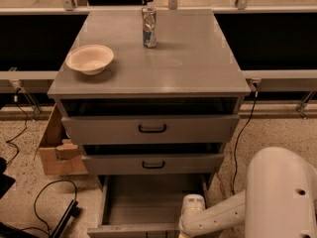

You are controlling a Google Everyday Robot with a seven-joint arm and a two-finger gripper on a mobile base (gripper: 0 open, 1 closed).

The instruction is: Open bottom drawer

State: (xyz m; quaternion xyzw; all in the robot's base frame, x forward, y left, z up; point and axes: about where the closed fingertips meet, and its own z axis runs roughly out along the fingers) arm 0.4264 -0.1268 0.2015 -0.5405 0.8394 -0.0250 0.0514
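Observation:
The bottom drawer of the grey cabinet is pulled far out, and its shallow grey tray shows from above. Its front edge lies at the lower border of the view; its handle is hidden. The gripper sits at the drawer's front right corner, at the end of the white arm, mostly cut off by the frame's bottom. The two upper drawers, each with a black loop handle, stand slightly ajar.
A cream bowl and a crushed can stand on the cabinet top. A cardboard box sits on the floor at the left, with black cables near it. The robot's white body fills the lower right.

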